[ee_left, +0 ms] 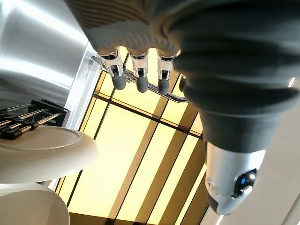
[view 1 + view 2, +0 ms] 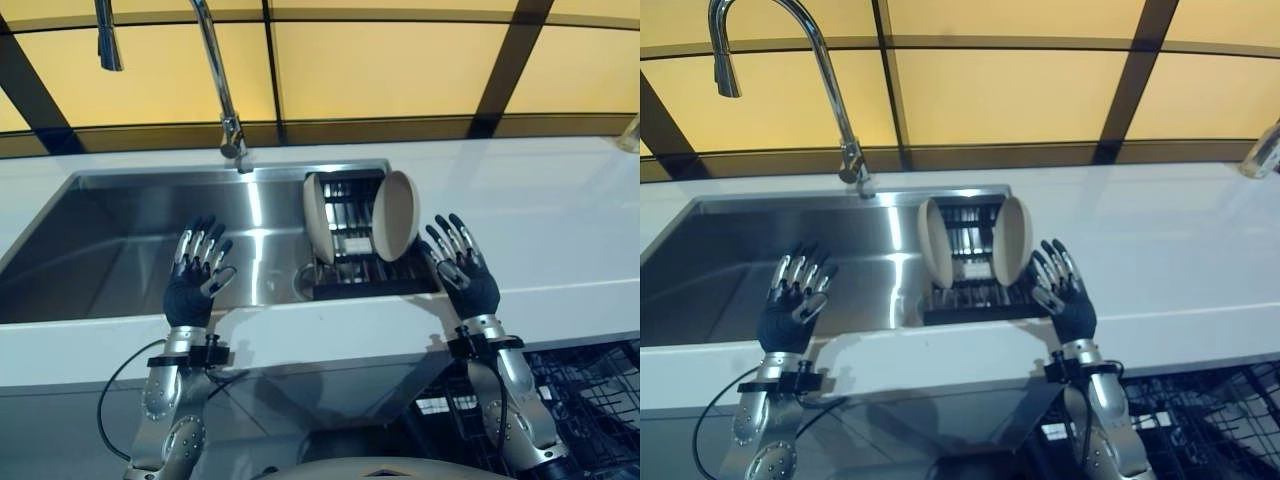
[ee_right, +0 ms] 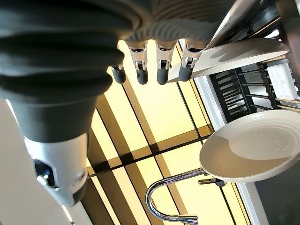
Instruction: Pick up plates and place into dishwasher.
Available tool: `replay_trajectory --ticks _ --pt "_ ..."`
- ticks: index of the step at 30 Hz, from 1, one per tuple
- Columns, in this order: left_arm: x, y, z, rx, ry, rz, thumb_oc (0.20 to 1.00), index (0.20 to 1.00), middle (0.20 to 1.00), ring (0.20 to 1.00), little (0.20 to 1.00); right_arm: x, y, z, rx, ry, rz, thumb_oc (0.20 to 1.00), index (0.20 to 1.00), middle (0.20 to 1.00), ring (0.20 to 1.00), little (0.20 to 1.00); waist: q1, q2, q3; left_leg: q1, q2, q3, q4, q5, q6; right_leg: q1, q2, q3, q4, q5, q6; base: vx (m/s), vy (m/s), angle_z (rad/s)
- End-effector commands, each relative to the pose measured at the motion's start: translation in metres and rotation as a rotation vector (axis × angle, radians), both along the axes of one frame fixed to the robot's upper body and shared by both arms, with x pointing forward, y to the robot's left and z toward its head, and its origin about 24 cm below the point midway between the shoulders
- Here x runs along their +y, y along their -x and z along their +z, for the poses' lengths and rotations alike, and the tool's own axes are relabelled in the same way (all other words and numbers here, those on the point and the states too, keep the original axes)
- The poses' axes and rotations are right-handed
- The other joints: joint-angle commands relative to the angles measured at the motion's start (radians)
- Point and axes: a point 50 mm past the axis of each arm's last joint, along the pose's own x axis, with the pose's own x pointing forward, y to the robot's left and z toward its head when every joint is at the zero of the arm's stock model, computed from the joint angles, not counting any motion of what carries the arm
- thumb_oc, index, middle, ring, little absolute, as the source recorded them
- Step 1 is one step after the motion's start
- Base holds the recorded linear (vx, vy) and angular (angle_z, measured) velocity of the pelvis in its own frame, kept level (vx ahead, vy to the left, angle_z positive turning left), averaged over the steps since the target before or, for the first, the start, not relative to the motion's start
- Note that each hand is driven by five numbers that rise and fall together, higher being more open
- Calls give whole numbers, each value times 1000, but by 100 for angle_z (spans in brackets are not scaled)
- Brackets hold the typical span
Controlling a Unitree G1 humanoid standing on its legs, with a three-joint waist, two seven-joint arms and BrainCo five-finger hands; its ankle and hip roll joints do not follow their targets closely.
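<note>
Two beige plates stand on edge in a black dish rack (image 2: 372, 285) at the right end of the steel sink (image 2: 120, 240): the left plate (image 2: 317, 216) and the right plate (image 2: 396, 214). My right hand (image 2: 462, 268) is raised with straight fingers just right of the right plate, apart from it. Over the sink's front, left of the rack, my left hand (image 2: 197, 270) is also held up, fingers spread, holding nothing. The right wrist view shows both plates (image 3: 248, 145) past straight fingers (image 3: 161, 70). The left wrist view shows a plate (image 1: 44, 150) beyond its fingers (image 1: 140, 77).
A tall chrome faucet (image 2: 222, 80) rises behind the sink. White countertop (image 2: 560, 220) runs to the right and along the front edge. The dark wire rack of an open dishwasher (image 2: 590, 390) lies below the counter at lower right. Yellow panels form the back wall.
</note>
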Motion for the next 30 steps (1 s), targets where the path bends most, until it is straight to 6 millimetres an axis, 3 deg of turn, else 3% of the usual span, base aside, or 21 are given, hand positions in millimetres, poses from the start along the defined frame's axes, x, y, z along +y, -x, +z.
replay_trajectory --ticks 1,13,21,24,30 --pt "8 0 20 -108 -36 19 1000 1000 1000 1000 1000 3 -6 33 -174 -17 23 1000 1000 1000 1000 1000 -20 -16 11 -90 -17 -17 33 -29 53 -22 14 -45 57 -85 -1 0 0 0" --pt "6 0 22 -136 -25 2 1000 1000 1000 1000 1000 4 -6 33 -176 -16 29 1000 1000 1000 1000 1000 -21 -15 12 -87 -15 -14 36 -31 54 -20 13 -46 60 -85 0 0 0 0" --pt "3 -1 27 -171 -116 -19 1000 1000 1000 1000 1000 3 -6 33 -176 -14 26 1000 1000 1000 1000 1000 -27 -12 10 -84 -14 -10 33 -30 53 -17 14 -43 58 -85 0 0 0 0" --pt "5 -3 37 -228 -175 -10 1000 1000 1000 1000 1000 4 -7 33 -176 -11 31 1000 1000 1000 1000 1000 -32 -8 10 -82 -13 -6 33 -28 51 -17 14 -39 58 -85 0 0 0 0" --pt "2 -14 77 -440 -469 50 1000 1000 1000 1000 1000 9 -11 35 -164 5 64 1000 1000 1000 1000 1000 -53 7 1 -73 -10 3 28 -22 46 -17 15 -28 63 -87 2 13 21 -1"
